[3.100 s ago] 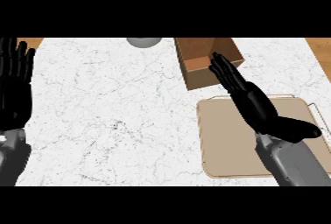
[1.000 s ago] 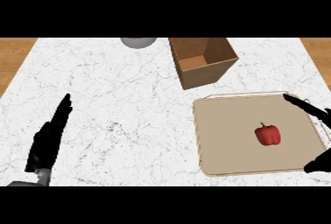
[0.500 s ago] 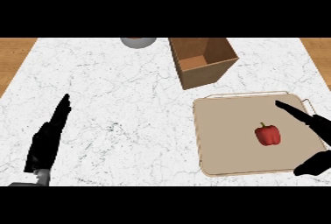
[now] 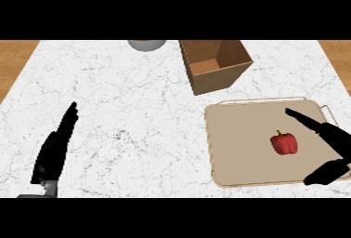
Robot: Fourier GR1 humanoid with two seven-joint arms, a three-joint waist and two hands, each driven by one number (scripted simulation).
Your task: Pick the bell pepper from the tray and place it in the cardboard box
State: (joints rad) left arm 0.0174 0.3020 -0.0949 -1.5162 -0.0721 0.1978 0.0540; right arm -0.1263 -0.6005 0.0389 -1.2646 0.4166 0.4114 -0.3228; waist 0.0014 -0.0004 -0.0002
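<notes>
A red bell pepper (image 4: 284, 143) with a green stem lies on the beige tray (image 4: 237, 148) at the counter's right. My right hand (image 4: 330, 139) is open just right of the pepper, fingers stretched toward the tray's far side and thumb (image 4: 326, 172) spread below; it does not touch the pepper. The open cardboard box (image 4: 214, 65) stands beyond the tray, tilted slightly. My left hand (image 4: 55, 146) rests open at the lower left, fingers straight and pointing away.
A grey round vessel (image 4: 146, 44) shows at the counter's far edge, left of the box. Wooden floor shows past both far corners of the white marble counter (image 4: 130, 102).
My right hand has slid leftward over the tray, closer to the pepper. Earlier still it hovered high above the tray and hid the pepper. The left hand has come down and drifted slightly to the right.
</notes>
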